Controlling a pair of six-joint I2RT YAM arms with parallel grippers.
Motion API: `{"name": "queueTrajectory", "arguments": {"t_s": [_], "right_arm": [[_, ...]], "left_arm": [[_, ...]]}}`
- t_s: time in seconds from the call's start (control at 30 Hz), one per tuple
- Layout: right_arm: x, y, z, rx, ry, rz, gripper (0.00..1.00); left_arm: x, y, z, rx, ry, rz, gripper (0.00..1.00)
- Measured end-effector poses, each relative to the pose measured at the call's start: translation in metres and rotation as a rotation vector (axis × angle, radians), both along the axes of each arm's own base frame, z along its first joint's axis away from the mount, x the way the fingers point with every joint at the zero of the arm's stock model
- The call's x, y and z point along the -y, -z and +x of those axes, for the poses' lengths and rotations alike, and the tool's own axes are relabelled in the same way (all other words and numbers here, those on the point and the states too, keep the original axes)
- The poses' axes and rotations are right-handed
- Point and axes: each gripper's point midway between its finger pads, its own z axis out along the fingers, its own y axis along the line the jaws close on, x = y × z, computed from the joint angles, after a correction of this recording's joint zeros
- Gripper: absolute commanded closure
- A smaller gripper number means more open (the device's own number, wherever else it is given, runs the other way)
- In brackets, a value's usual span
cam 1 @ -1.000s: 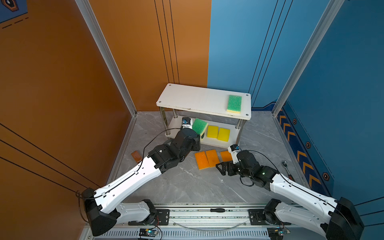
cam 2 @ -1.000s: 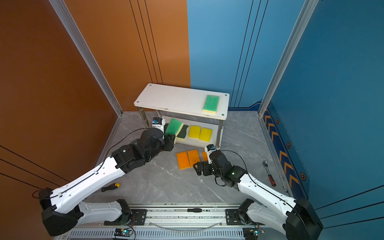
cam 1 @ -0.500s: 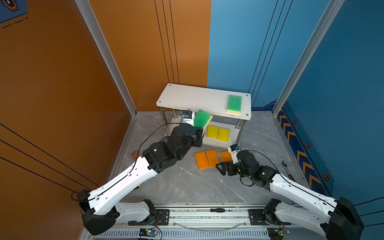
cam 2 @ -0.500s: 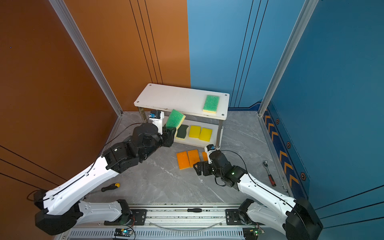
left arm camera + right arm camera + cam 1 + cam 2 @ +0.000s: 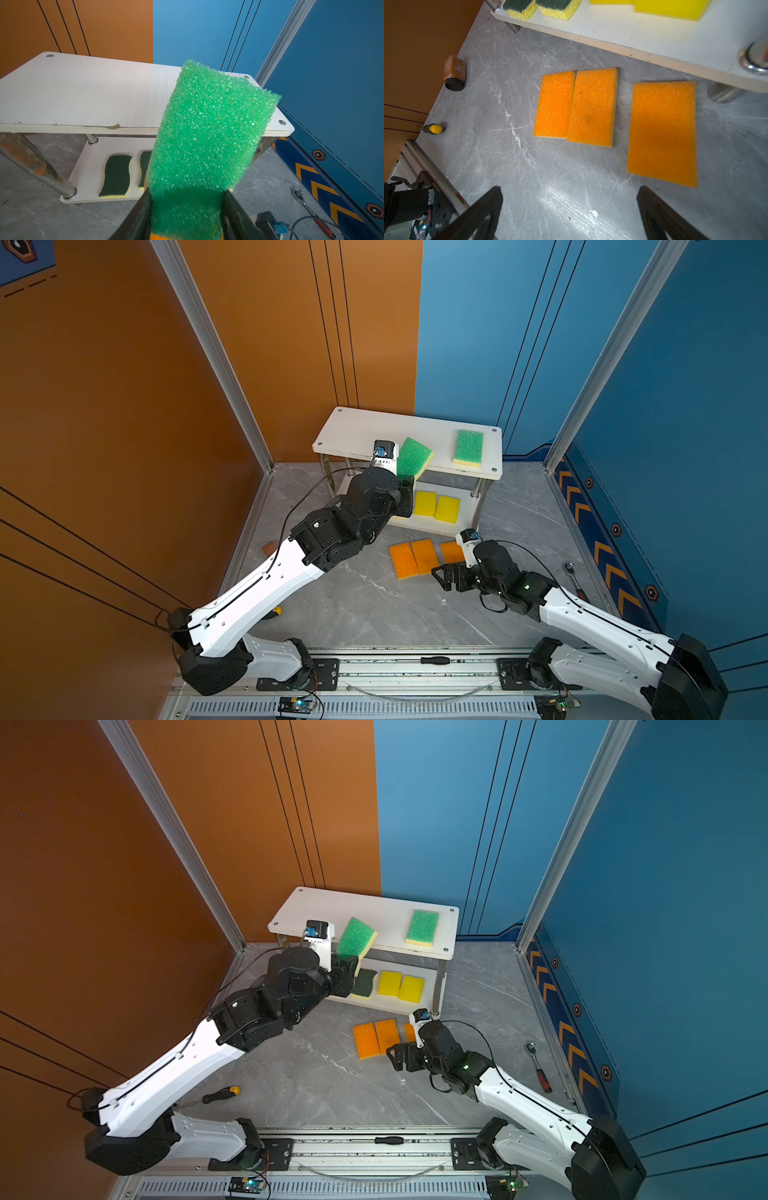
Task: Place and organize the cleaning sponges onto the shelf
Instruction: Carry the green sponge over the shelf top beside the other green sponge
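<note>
The light-green sponge (image 5: 207, 135) under placement is clamped at its near end by the left claw (image 5: 187, 209), green face up and yellow base beneath. In both top views it sits tilted (image 5: 413, 458), raised at the front edge of the shelf's (image 5: 357, 431) top board, about mid-length. I cannot tell whether it touches the board.

A second light-green sponge (image 5: 468, 447) lies flat on the top board near its right end, well apart from the held one.

On the lower board I note two dark-green wavy-edged sponges (image 5: 116, 175) side by side toward the left. Two plain yellow sponges (image 5: 425, 503) lie side by side toward the right, touching each other.

Three orange-topped sponges lie flat on the grey surface (image 5: 374, 605) just in front of the shelf. The left one (image 5: 554, 106) and the middle one (image 5: 592, 108) touch along their long edges. The third (image 5: 663, 131) lies a little apart, near the shelf's front right post.

The right claw (image 5: 570, 188) hangs low over the surface beside the orange sponges, its jaws wide apart and holding nothing.

Off the task, in a top view a screwdriver with a yellow-tipped handle (image 5: 220, 1094) lies on the surface beside the left arm. A ratchet wrench (image 5: 538, 1067) lies near the right wall
</note>
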Motion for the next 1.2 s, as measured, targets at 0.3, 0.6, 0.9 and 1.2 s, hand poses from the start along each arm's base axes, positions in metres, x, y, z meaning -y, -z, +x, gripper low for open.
{"name": "queueTrajectory", "arguments": {"t_s": [0.3, 0.6, 0.9, 1.2], "right_arm": [[0.000, -0.001, 0.000, 0.003, 0.000, 0.002, 0.00], [0.000, -0.004, 0.000, 0.010, 0.000, 0.008, 0.00], [0.001, -0.015, -0.001, 0.039, 0.001, 0.033, 0.00], [0.005, -0.024, -0.004, 0.065, 0.005, 0.052, 0.00]], "left_arm": [[0.011, -0.007, 0.025, 0.025, -0.030, -0.023, 0.50], [0.023, -0.020, 0.047, 0.055, -0.050, -0.071, 0.50], [0.042, -0.016, 0.068, 0.044, -0.060, -0.102, 0.48], [0.057, -0.011, 0.087, 0.027, -0.076, -0.125, 0.48]]}}
